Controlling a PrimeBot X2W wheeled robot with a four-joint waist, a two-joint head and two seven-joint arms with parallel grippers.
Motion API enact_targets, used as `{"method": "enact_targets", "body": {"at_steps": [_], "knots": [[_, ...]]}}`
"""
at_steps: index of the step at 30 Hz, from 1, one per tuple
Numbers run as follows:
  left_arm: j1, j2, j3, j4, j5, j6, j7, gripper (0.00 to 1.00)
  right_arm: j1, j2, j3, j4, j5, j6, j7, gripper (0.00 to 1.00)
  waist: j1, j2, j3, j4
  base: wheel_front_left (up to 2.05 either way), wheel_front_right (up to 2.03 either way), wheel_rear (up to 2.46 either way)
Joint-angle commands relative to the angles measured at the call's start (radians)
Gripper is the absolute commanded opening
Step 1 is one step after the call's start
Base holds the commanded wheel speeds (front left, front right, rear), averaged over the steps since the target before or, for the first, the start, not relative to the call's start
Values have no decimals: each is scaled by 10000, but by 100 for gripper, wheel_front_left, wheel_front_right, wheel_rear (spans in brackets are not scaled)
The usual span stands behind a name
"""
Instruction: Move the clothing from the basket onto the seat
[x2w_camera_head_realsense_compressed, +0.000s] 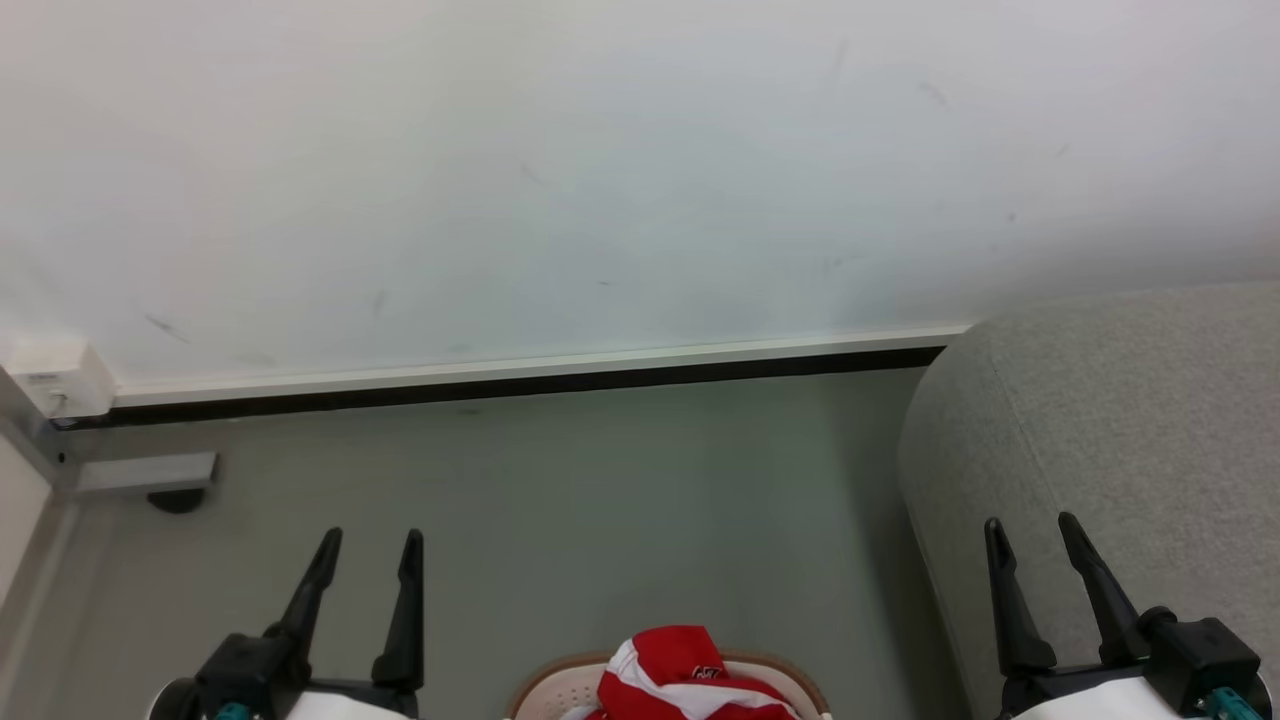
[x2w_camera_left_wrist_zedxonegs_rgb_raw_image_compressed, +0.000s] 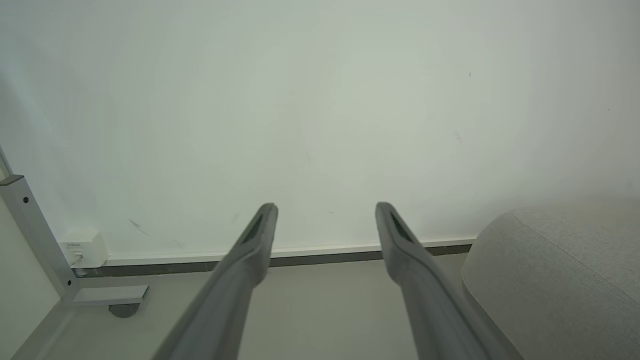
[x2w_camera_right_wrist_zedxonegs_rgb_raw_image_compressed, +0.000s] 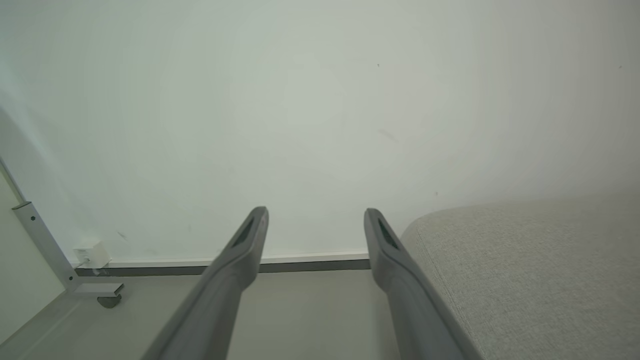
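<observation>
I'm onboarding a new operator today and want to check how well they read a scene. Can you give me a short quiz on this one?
1. True or false: the seat stands to the robot's right of the basket.
2. Where is the clothing? A: in the basket. B: on the seat. C: held by a gripper.
3. Fill in the blank: the left gripper and the right gripper both have their fingers ____.

Key: 1 true; 2 A; 3 open (spread apart, holding nothing).
</observation>
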Motion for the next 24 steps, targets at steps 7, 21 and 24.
{"method": "enact_targets", "body": {"at_steps": [7, 21, 24], "knots": [[-230, 27, -169, 18, -22, -91, -6, 100, -228, -6, -89, -233, 261, -21, -19, 100, 0, 0, 431, -484, 0, 0, 0], [-1359, 311, -815, 1056, 281, -232, -6, 100, -767, -3, -459, -1172, 576, -21, -18, 100, 0, 0, 2200, -1290, 0, 0, 0], [-1652, 521, -1080, 1644, 456, -240, -6, 100, -906, -5, -474, -1350, 632, -21, -19, 100, 0, 0, 2599, -1496, 0, 0, 0]]}}
